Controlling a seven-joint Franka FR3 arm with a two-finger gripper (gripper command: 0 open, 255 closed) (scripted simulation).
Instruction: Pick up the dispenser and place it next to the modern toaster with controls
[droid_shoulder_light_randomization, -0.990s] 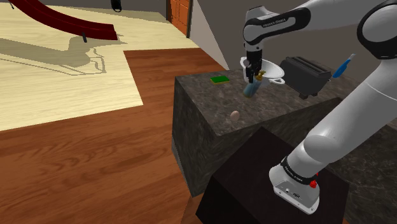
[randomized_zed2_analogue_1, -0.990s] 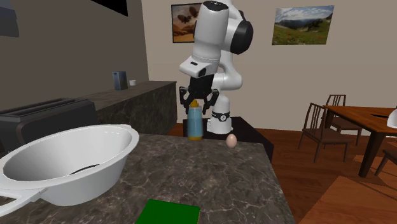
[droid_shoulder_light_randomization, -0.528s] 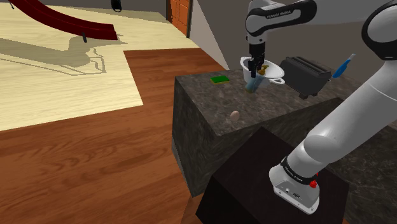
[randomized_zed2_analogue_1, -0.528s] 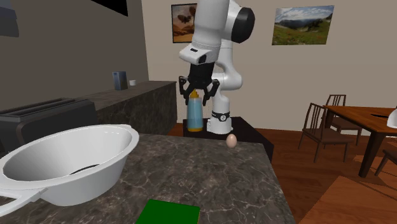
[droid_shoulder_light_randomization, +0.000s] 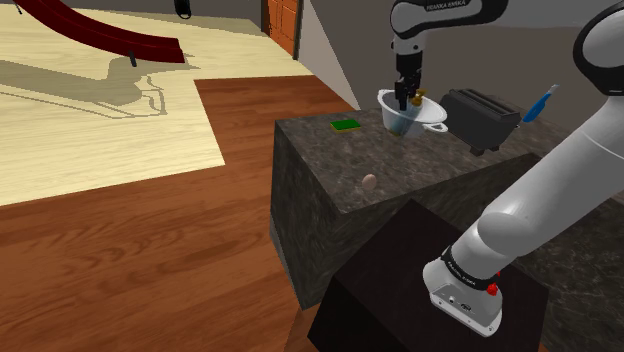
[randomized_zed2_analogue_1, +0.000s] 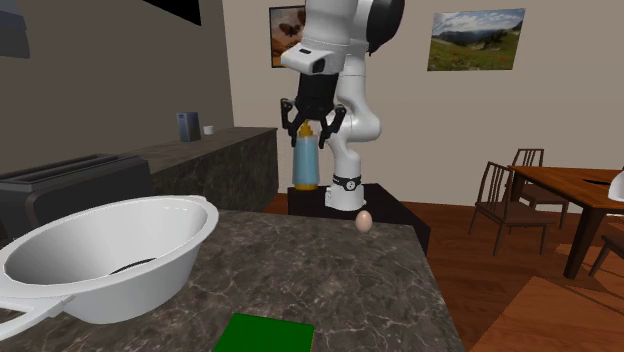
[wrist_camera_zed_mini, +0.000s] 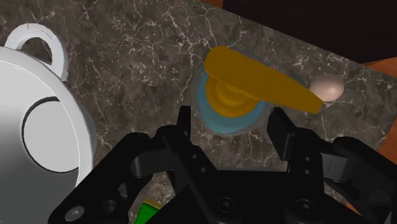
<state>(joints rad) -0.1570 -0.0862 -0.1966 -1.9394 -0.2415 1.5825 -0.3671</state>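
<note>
A flat green square (randomized_zed2_analogue_1: 265, 333) lies nearest on the dark, veined stone counter (randomized_zed2_analogue_1: 330, 280). Beside it a smooth white bowl (randomized_zed2_analogue_1: 150, 262) stands in front of the boxy black toaster (randomized_zed2_analogue_1: 60, 180). Farther off rests a pale egg (randomized_zed2_analogue_1: 364, 221). Past it, the black gripper (randomized_zed2_analogue_1: 308, 132) clasps the blue cylindrical dispenser (randomized_zed2_analogue_1: 305, 165), amber-capped, clear above the counter.

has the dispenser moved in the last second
Yes. Clasped in the claw, the dispenser has risen: in the second exterior view its base now hangs clearly above the egg, where earlier it was level with it.
</note>
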